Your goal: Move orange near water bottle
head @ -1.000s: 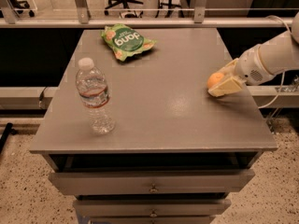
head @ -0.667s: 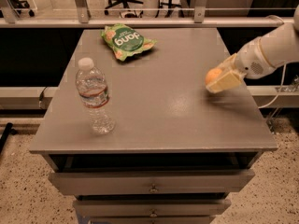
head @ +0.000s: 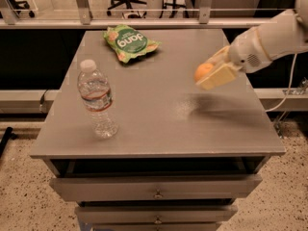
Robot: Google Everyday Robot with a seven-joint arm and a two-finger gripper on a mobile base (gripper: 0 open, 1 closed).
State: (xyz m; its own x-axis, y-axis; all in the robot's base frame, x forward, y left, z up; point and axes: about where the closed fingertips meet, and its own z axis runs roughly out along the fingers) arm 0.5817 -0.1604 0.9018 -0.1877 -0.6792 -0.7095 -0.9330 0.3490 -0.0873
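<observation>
Left: the water bottle (head: 97, 100) stands upright near the front-left corner of the table (head: 159, 134); it is my destination. Centre-rear: a green snack bag (head: 127, 42) lies flat, well apart from the likely route. Right: my gripper (head: 209, 72) hangs above the tabletop's right half, jaws clamped on the orange (head: 202, 71). I judge the fruit is carried clear of the surface so it cannot roll. Bottle and orange are well apart.

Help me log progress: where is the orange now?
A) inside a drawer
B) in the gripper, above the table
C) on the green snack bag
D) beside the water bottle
B: the orange is clamped in the gripper above the table, its shadow below, well apart from the water bottle.
</observation>
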